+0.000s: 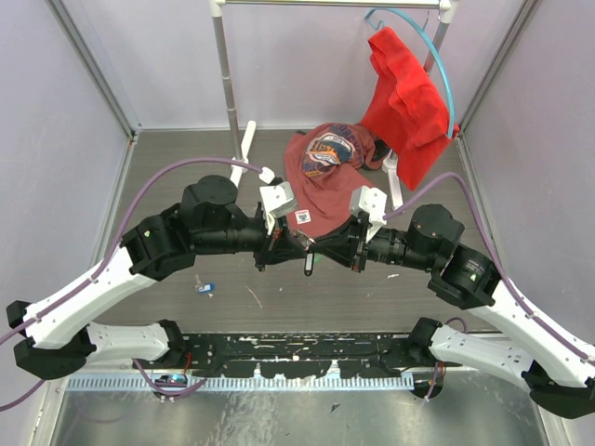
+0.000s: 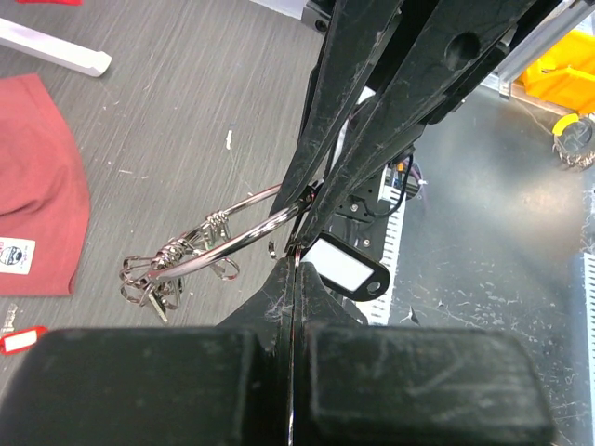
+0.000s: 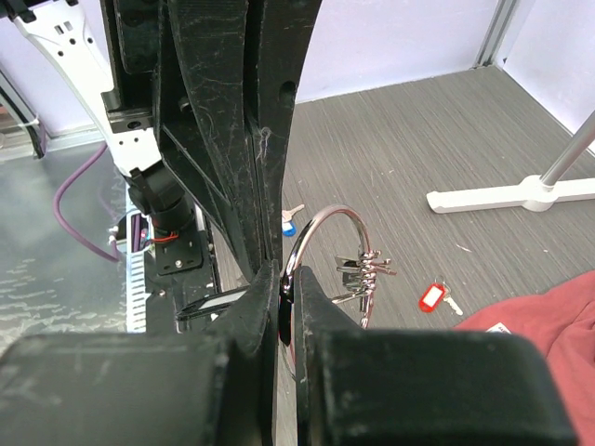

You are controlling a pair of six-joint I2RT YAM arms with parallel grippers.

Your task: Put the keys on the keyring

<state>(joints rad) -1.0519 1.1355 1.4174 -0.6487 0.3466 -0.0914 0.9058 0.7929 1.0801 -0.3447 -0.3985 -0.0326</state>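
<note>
Right tool clamped tight on the keyring point(image 2: 249, 210), left tool on the black-tagged key, left tool point(image 2: 296, 253) and right tool point(image 3: 284, 279) nose to nose, ring held in air above the tabletop point(image 1: 372, 297). Risk: uneven pull or twist between the tools lets the thin wire slip from a pinch or spring, and the bunched metal clasps slide off; black-and-white tagged key point(image 2: 344, 269) hangs right at the pinch, probably not fully threaded, hard to tell. Left wrist view shows the ring near edge-on, long axis running from the pinch to lower left, metal clasp bunch at the far end, tag dangling down
</note>
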